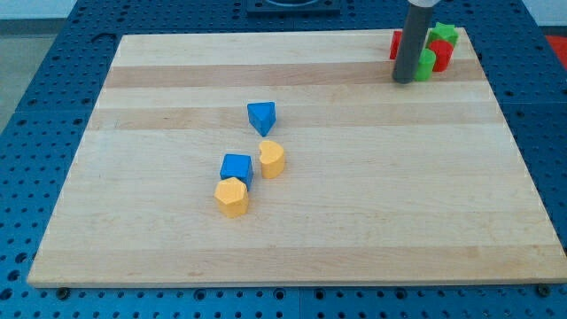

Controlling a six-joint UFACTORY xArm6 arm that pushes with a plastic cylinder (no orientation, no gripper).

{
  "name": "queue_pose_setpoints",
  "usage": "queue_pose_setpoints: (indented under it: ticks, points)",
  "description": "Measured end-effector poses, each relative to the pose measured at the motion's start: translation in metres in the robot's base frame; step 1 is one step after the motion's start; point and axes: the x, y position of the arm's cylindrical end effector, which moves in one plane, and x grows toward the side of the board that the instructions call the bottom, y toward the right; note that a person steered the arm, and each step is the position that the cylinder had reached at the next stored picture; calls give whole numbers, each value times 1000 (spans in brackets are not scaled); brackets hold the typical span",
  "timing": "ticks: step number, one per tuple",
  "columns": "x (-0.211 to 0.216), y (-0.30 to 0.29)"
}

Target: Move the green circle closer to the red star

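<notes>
— Where's the small green circle block (427,63)?

— Top right, touching my tip (404,81), a bare rod holding nothing, and the red star-shaped block (441,53).

— Risk?

— Pushing harder could shove both off the wooden board's (310,230) edge.

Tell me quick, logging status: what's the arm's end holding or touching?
My tip: a bare rod, holds nothing; it sits against the green circle, by the red star.

Lab: blue perforated bench (53,53)
</notes>
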Motion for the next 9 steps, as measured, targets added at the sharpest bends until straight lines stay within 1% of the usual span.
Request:
queue_pose_setpoints:
  ticks: [2, 4, 7, 9]
  points:
    - [6, 5]
    - [11, 33]
    - [-4, 41]
    - [-4, 42]
